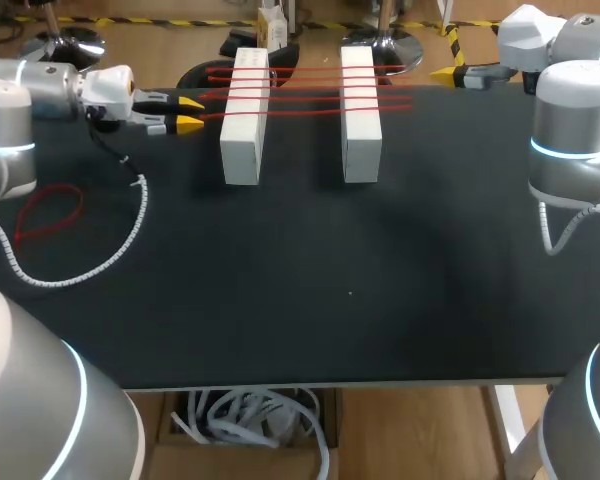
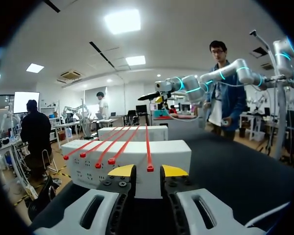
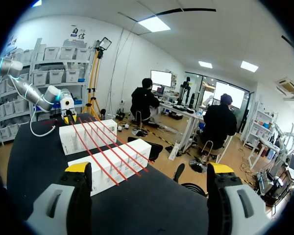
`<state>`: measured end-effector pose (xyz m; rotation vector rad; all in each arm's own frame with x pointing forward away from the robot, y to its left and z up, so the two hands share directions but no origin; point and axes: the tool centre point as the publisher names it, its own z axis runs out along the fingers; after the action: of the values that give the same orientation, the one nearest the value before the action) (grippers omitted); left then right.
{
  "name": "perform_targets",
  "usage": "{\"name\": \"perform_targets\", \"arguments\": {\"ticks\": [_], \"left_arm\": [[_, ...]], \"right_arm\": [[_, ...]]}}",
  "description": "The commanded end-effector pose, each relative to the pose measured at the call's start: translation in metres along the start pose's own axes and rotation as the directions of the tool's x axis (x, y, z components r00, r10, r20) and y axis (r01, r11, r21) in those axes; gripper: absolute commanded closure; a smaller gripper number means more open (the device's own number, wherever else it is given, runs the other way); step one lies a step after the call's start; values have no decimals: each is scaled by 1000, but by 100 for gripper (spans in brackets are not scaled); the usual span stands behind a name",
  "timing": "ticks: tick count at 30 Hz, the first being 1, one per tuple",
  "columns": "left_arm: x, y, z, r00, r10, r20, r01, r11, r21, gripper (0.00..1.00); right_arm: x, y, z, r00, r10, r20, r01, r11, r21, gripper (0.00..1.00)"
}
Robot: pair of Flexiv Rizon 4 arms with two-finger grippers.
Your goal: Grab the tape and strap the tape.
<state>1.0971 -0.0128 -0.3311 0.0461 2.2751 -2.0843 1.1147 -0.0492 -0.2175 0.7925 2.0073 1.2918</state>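
My left gripper (image 2: 147,170) is mostly closed, one red tape (image 2: 148,144) end between its tips. Right gripper (image 3: 149,168) gapes wide.

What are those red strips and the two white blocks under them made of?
Red strips: probably thin, smooth plastic, like cable ties; they bridge the gap nearly straight and end in small heads. White blocks: likely matte cardboard boxes, with sharp edges and faint print; foam is possible.
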Motion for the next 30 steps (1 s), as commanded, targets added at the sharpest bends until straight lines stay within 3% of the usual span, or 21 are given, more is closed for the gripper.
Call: {"name": "perform_targets", "arguments": {"ticks": [1,14,30], "left_arm": [[-2,5,1,1000,-4,-7,4,1000,9,78],[2,5,1,1000,-12,4,12,1000,14,86],[6,-1,1,1000,-4,13,4,1000,19,86]], "right_arm": [[0,0,0,1000,0,-1,0,1000,2,0],[0,0,0,1000,0,-1,0,1000,2,0],[0,0,0,1000,0,-1,0,1000,2,0]]}}
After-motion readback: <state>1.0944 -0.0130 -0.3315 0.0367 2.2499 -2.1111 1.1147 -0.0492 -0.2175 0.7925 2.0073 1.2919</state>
